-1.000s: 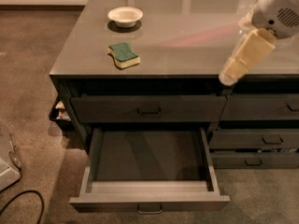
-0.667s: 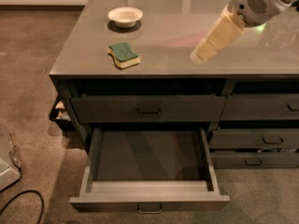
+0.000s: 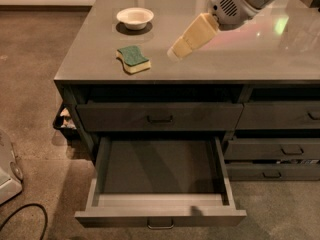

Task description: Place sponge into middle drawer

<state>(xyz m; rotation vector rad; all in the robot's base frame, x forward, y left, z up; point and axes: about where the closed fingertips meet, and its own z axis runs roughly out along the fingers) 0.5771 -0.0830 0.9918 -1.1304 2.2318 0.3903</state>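
Note:
The sponge (image 3: 133,59), dark green on top with pale yellow foam below, lies on the grey countertop (image 3: 210,59) near its front left. The middle drawer (image 3: 160,171) is pulled out below, its plain grey floor bare, with a small loop handle at its front. My gripper (image 3: 178,50), cream-coloured, reaches down from the upper right and hangs over the counter just right of the sponge, apart from it and holding nothing.
A white bowl (image 3: 135,17) stands on the counter behind the sponge. A shut drawer front with a black handle (image 3: 160,118) sits above the open drawer. Narrower drawer fronts (image 3: 272,149) are to the right. A white object and black cable (image 3: 20,216) lie on the floor at left.
My gripper has moved left across the counter, from its right front edge toward the sponge. The sponge, bowl and drawer have not moved.

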